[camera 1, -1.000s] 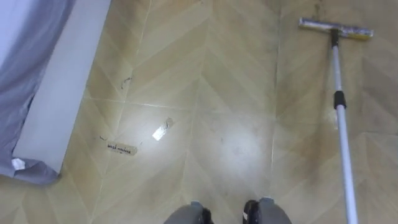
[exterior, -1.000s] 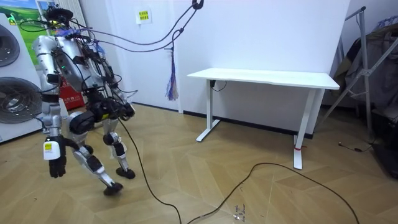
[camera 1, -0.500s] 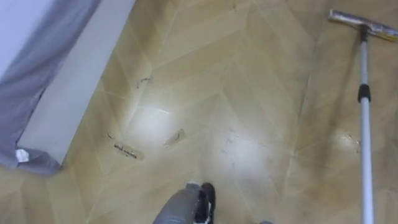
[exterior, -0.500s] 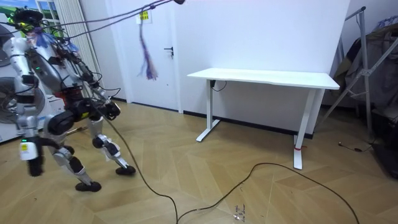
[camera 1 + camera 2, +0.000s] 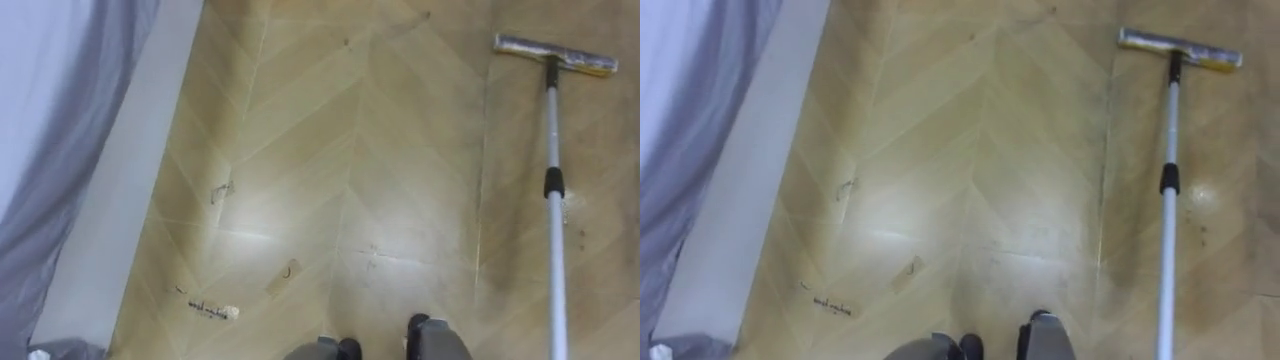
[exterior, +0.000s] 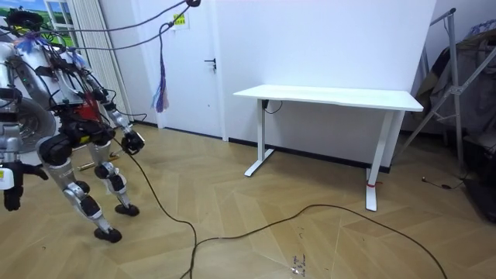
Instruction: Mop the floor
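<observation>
Wood floor (image 5: 380, 150), mop (image 5: 549, 183) at R, paper scraps (image 5: 213, 311) lower L

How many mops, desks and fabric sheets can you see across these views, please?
Flat mop with white pole: 1
White rectangular desk: 1
Grey fabric sheet: 1
Total: 3
</observation>
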Available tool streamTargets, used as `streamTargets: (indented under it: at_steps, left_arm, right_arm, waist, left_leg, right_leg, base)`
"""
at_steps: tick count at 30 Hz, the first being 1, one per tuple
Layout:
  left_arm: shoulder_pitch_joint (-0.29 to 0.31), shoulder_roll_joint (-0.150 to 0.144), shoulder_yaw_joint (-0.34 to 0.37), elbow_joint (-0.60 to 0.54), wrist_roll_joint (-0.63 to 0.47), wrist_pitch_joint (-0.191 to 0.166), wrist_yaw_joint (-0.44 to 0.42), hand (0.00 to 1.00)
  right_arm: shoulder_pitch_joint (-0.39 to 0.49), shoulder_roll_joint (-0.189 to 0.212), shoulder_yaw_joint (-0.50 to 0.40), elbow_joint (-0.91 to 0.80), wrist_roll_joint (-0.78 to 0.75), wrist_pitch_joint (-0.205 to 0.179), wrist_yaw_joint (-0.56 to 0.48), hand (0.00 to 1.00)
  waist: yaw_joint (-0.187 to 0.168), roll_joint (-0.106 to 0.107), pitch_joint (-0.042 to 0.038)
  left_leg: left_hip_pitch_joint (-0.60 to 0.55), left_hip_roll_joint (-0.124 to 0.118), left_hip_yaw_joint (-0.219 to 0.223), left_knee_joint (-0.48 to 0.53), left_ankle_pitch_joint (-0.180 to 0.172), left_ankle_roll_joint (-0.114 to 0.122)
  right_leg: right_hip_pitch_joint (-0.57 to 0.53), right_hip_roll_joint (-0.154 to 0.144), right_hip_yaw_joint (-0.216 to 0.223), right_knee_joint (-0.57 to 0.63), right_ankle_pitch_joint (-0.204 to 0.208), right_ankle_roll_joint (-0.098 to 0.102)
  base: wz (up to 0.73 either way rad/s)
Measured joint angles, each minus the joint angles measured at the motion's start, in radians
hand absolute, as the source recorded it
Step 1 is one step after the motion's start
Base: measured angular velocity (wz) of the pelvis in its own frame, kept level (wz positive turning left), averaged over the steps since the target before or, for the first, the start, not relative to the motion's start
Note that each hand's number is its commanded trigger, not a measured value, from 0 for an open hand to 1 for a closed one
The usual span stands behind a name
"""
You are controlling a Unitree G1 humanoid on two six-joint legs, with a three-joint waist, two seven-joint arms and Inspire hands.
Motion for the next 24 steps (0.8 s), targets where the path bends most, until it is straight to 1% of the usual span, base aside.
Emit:
streamTargets:
  at_steps: [1,2,3,4,5,6,7,8,9,10,11,12,13,14,15,16,17,18,19,20,21,22,23,24]
  left_arm:
    - [0.004,0.024,0.0,-0.008,-0.019,0.009,0.002,0.0]
    - [0.004,0.033,-0.001,-0.009,-0.022,0.011,0.004,0.0]
    - [0.007,0.054,-0.003,-0.023,-0.039,0.012,0.014,0.0]
    - [0.008,0.067,-0.009,-0.028,-0.047,0.01,0.022,0.0]
    - [0.012,0.097,-0.036,-0.035,-0.069,0.006,0.032,0.0]
    - [0.025,0.115,-0.045,-0.035,-0.077,0.006,0.037,0.0]
    - [0.032,0.119,-0.045,-0.034,-0.076,0.007,0.037,0.0]
    - [0.05,0.117,-0.048,-0.051,-0.074,0.016,0.037,0.0]
    - [0.081,0.114,-0.056,-0.087,-0.071,0.026,0.026,0.0]
    - [0.104,0.11,-0.055,-0.103,-0.043,0.029,0.007,0.0]
    - [0.103,0.107,-0.055,-0.104,-0.025,0.029,-0.004,0.0]
    - [0.093,0.104,-0.054,-0.093,0.002,0.035,-0.019,0.0]
    - [0.087,0.103,-0.052,-0.091,0.016,0.037,-0.025,0.0]
    - [0.079,0.096,-0.046,-0.091,0.032,0.037,-0.03,0.0]
    - [0.07,0.083,-0.036,-0.082,0.035,0.036,-0.028,0.0]
    - [0.063,0.073,-0.031,-0.077,0.035,0.035,-0.028,0.0]
    - [0.042,0.057,-0.028,-0.067,0.045,0.039,-0.028,0.0]
    - [0.022,0.043,-0.019,-0.043,0.056,0.034,-0.025,0.0]
    - [0.001,0.022,-0.002,-0.029,0.056,0.027,-0.023,0.0]
    - [-0.009,0.01,0.012,-0.02,0.056,0.023,-0.022,0.0]
    - [-0.022,-0.008,0.036,-0.012,0.056,0.01,-0.021,0.0]
    - [-0.034,-0.018,0.055,-0.002,0.056,-0.004,-0.02,0.0]
    - [-0.04,-0.023,0.061,0.005,0.053,-0.013,-0.018,0.0]
    - [-0.045,-0.034,0.062,0.019,0.049,-0.031,-0.015,0.0]
  right_arm:
    - [-0.058,-0.029,-0.002,0.003,0.002,0.026,0.023,1.0]
    - [-0.09,-0.047,0.0,0.012,0.004,0.028,0.033,1.0]
    - [-0.149,-0.088,0.0,0.021,0.015,0.025,0.043,1.0]
    - [-0.177,-0.108,0.003,0.02,0.031,0.023,0.046,1.0]
    - [-0.224,-0.141,0.027,0.02,0.058,0.011,0.051,1.0]
    - [-0.262,-0.162,0.038,0.013,0.072,-0.003,0.058,1.0]
    - [-0.282,-0.17,0.039,0.005,0.072,-0.007,0.065,1.0]
    - [-0.324,-0.182,0.039,0.003,0.079,0.013,0.08,1.0]
    - [-0.335,-0.185,0.039,0.019,0.086,0.025,0.092,1.0]
    - [-0.331,-0.185,0.035,0.014,0.086,0.024,0.096,1.0]
    - [-0.315,-0.185,0.035,0.013,0.086,0.021,0.099,1.0]
    - [-0.288,-0.179,0.033,0.008,0.086,0.009,0.102,1.0]
    - [-0.271,-0.173,0.03,0.006,0.085,0.002,0.103,1.0]
    - [-0.237,-0.157,0.03,-0.004,0.084,-0.001,0.107,1.0]
    - [-0.204,-0.136,0.031,-0.003,0.085,-0.009,0.113,1.0]
    - [-0.183,-0.127,0.033,0.0,0.086,-0.015,0.115,1.0]
    - [-0.136,-0.109,0.038,0.011,0.085,-0.032,0.123,1.0]
    - [-0.093,-0.088,0.039,0.035,0.084,-0.049,0.126,1.0]
    - [-0.043,-0.076,0.045,0.045,0.068,-0.054,0.126,1.0]
    - [-0.018,-0.071,0.049,0.045,0.047,-0.056,0.123,1.0]
    - [0.02,-0.054,0.049,0.046,0.001,-0.058,0.108,1.0]
    - [0.045,-0.025,0.048,0.047,-0.034,-0.061,0.092,1.0]
    - [0.054,-0.01,0.049,0.048,-0.045,-0.062,0.086,1.0]
    - [0.066,0.018,0.053,0.052,-0.067,-0.062,0.079,1.0]
  waist:
    - [0.012,-0.031,-0.0011]
    - [0.016,-0.034,-0.0038]
    - [0.022,-0.045,-0.0056]
    - [0.027,-0.061,-0.0024]
    - [0.036,-0.09,0.0006]
    - [0.046,-0.111,-0.0018]
    - [0.056,-0.119,-0.0014]
    - [0.066,-0.128,-0.0018]
    - [0.074,-0.135,0.0]
    - [0.078,-0.131,0.0016]
    - [0.078,-0.125,0.0039]
    - [0.075,-0.116,0.0103]
    - [0.075,-0.115,0.0099]
    - [0.074,-0.104,0.0083]
    - [0.074,-0.092,0.0067]
    - [0.073,-0.078,0.0055]
    - [0.071,-0.057,0.0068]
    - [0.065,-0.049,0.0027]
    - [0.054,-0.033,-0.0067]
    - [0.048,-0.025,-0.0076]
    - [0.034,-0.012,-0.0105]
    - [0.025,-0.012,-0.0115]
    - [0.018,-0.013,-0.0115]
    - [0.003,-0.013,-0.0115]
  left_leg:
    - [-0.033,0.0,0.009,0.069,-0.004,-0.01]
    - [-0.054,0.005,0.008,0.118,-0.005,-0.012]
    - [-0.101,0.023,0.022,0.219,0.005,-0.037]
    - [-0.127,0.035,0.035,0.268,0.015,-0.056]
    - [-0.171,0.05,0.045,0.359,0.041,-0.094]
    - [-0.218,0.075,0.066,0.446,0.089,-0.104]
    - [-0.238,0.092,0.079,0.484,0.121,-0.106]
    - [-0.274,0.115,0.093,0.547,0.19,-0.099]
    - [-0.294,0.119,0.093,0.572,0.218,-0.101]
    - [-0.292,0.126,0.09,0.51,0.162,-0.091]
    - [-0.29,0.132,0.089,0.451,0.134,-0.085]
    - [-0.271,0.133,0.087,0.295,0.091,-0.08]
    - [-0.257,0.13,0.086,0.22,0.082,-0.079]
    - [-0.227,0.124,0.089,0.125,0.072,-0.069]
    - [-0.198,0.116,0.094,0.088,0.077,-0.046]
    - [-0.181,0.116,0.096,0.074,0.074,-0.034]
    - [-0.138,0.113,0.108,0.05,0.065,-0.014]
    - [-0.097,0.097,0.116,0.021,0.06,-0.005]
    - [-0.064,0.084,0.12,-0.001,0.055,0.005]
    - [-0.045,0.081,0.125,-0.013,0.051,0.01]
    - [-0.009,0.08,0.134,-0.035,0.048,0.016]
    - [0.034,0.078,0.146,-0.072,0.048,0.017]
    - [0.058,0.076,0.146,-0.092,0.05,0.019]
    - [0.11,0.075,0.144,-0.131,0.053,0.02]
  right_leg:
    - [-0.023,-0.008,-0.005,0.044,-0.034,-0.011]
    - [-0.029,-0.008,-0.013,0.069,-0.05,-0.017]
    - [-0.042,-0.008,-0.032,0.111,-0.08,-0.033]
    - [-0.051,-0.008,-0.035,0.136,-0.097,-0.038]
    - [-0.063,-0.005,-0.037,0.184,-0.125,-0.045]
    - [-0.068,-0.001,-0.044,0.22,-0.148,-0.05]
    - [-0.068,0.004,-0.044,0.231,-0.16,-0.055]
    - [-0.063,0.015,-0.042,0.243,-0.178,-0.062]
    - [-0.052,0.017,-0.036,0.246,-0.186,-0.061]
    - [-0.037,0.017,-0.035,0.244,-0.187,-0.062]
    - [-0.03,0.021,-0.03,0.24,-0.189,-0.061]
    - [-0.013,0.032,-0.011,0.225,-0.193,-0.056]
    - [-0.006,0.032,-0.005,0.214,-0.194,-0.05]
    - [0.014,0.032,0.001,0.181,-0.19,-0.037]
    - [0.042,0.034,0.014,0.141,-0.182,-0.021]
    - [0.064,0.034,0.012,0.119,-0.178,-0.014]
    - [0.105,0.03,0.013,0.083,-0.172,-0.002]
    - [0.138,0.025,0.02,0.064,-0.167,0.007]
    - [0.171,0.017,0.023,0.047,-0.157,0.024]
    - [0.185,0.01,0.02,0.043,-0.152,0.032]
    - [0.212,0.007,0.021,0.031,-0.135,0.04]
    - [0.234,0.001,0.024,0.017,-0.116,0.047]
    - [0.249,0.0,0.023,0.003,-0.106,0.051]
    - [0.295,0.002,0.021,-0.054,-0.095,0.054]
  base:
    - [0.11]
    - [0.26]
    - [0.26]
    - [0.29]
    - [0.21]
    - [0.16]
    - [0.08]
    - [0.0]
    - [0.08]
    - [0.18]
    - [0.39]
    - [0.37]
    - [0.38]
    - [0.23]
    - [0.15]
    - [0.05]
    - [0.0]
    - [0.0]
    - [0.0]
    - [-0.07]
    - [-0.23]
    - [-0.31]
    - [-0.49]
    - [-0.6]
